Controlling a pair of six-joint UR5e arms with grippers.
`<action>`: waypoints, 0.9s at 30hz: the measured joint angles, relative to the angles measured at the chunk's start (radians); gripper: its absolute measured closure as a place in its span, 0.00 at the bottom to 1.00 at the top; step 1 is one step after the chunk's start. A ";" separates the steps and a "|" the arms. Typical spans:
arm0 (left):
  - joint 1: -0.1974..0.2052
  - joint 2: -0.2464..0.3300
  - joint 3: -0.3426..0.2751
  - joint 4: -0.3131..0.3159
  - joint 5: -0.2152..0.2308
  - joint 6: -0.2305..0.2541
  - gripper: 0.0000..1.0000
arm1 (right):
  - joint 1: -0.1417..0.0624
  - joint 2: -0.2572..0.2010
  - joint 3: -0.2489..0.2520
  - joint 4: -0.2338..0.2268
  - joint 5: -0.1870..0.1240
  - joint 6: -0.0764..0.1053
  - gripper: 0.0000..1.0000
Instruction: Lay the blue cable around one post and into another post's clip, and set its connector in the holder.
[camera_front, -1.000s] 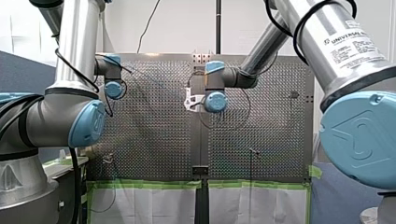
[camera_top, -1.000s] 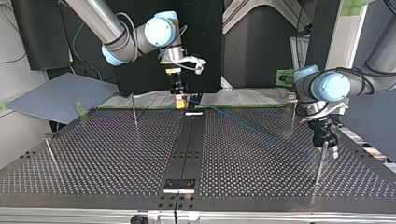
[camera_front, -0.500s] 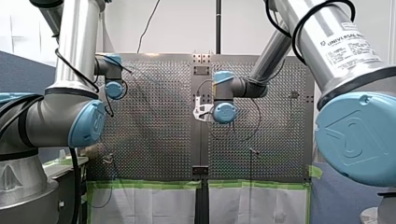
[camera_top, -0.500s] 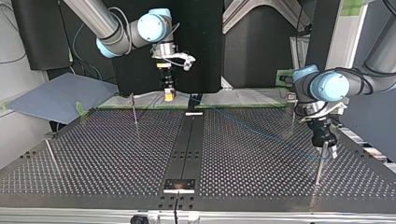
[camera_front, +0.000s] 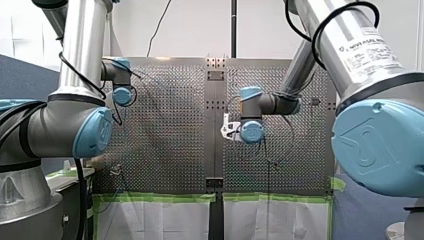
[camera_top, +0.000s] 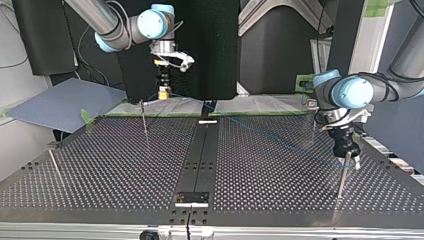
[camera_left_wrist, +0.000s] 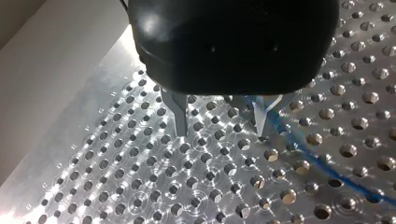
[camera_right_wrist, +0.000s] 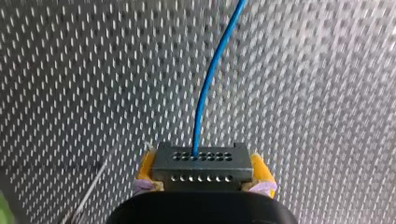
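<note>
In the right wrist view my right gripper (camera_right_wrist: 203, 181) is shut on a grey connector (camera_right_wrist: 201, 161), which sits between its yellow pads (camera_right_wrist: 146, 167). The blue cable (camera_right_wrist: 210, 79) leaves the connector and runs ahead over the perforated plate. In the top view that gripper (camera_top: 163, 93) hangs above the table's far edge, and the cable (camera_top: 270, 137) slants down to my left gripper (camera_top: 351, 162), low beside a thin post (camera_top: 341, 179). The left wrist view shows my left gripper (camera_left_wrist: 219, 127) open just above the plate, with the cable (camera_left_wrist: 327, 164) passing beside one metal finger (camera_left_wrist: 261, 119).
More thin posts stand at the top view's left (camera_top: 144, 117), far left (camera_top: 54, 165) and right (camera_top: 314, 125). A black centre strip (camera_top: 200, 155) carries a small plate (camera_top: 191, 198) near the front edge. A grey sheet (camera_top: 65, 102) lies off the table's far left.
My right arm has carried the connector toward the top view's left and higher, pulling the cable along. My left arm has stayed where it was.
</note>
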 joint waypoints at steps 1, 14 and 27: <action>0.000 0.000 0.000 0.000 0.000 0.000 0.30 | -0.007 0.000 0.008 -0.008 0.008 0.001 1.00; -0.003 0.000 -0.001 0.001 0.000 0.000 0.30 | -0.121 0.000 0.131 -0.130 0.055 0.063 1.00; -0.010 0.000 -0.001 0.001 0.000 0.000 0.30 | -0.235 0.001 0.244 -0.175 0.038 0.075 1.00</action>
